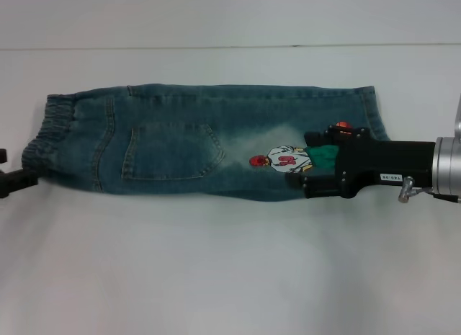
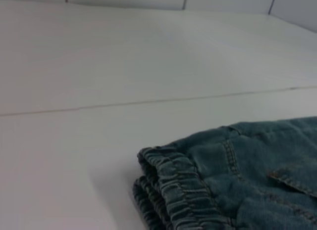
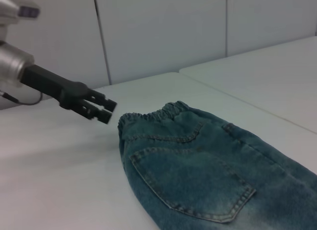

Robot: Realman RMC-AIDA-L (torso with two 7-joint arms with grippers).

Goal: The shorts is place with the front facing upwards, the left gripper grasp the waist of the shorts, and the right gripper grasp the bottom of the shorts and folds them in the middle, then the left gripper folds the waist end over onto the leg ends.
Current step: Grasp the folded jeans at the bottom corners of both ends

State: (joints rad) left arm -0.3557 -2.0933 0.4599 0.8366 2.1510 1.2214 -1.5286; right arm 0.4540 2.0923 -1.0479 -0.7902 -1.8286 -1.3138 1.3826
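The blue-green washed denim shorts (image 1: pixel 194 144) lie folded lengthwise into 1 long strip across the middle of the white tabletop (image 1: pixel 216 277), running from the left edge toward the right edge. The gathered elastic waist (image 1: pixel 49 133) is at the left end, and the straight stitched leg ends (image 1: pixel 371 112) are at the right end. A back patch pocket (image 1: pixel 169 151) faces up, and a small cartoon print (image 1: pixel 282 161) in red and white sits toward the leg end of the strip.

The left gripper (image 3: pixel 101 110), a black 2-fingered claw on a silver wrist, hovers just beside the waist at the tabletop's left edge; its fingers stand wide apart and hold nothing.

The right gripper (image 1: pixel 306 162), a black claw with a small white label, lies over the leg end of the shorts beside the print. Its fingers are wide apart and not pinching the cloth.
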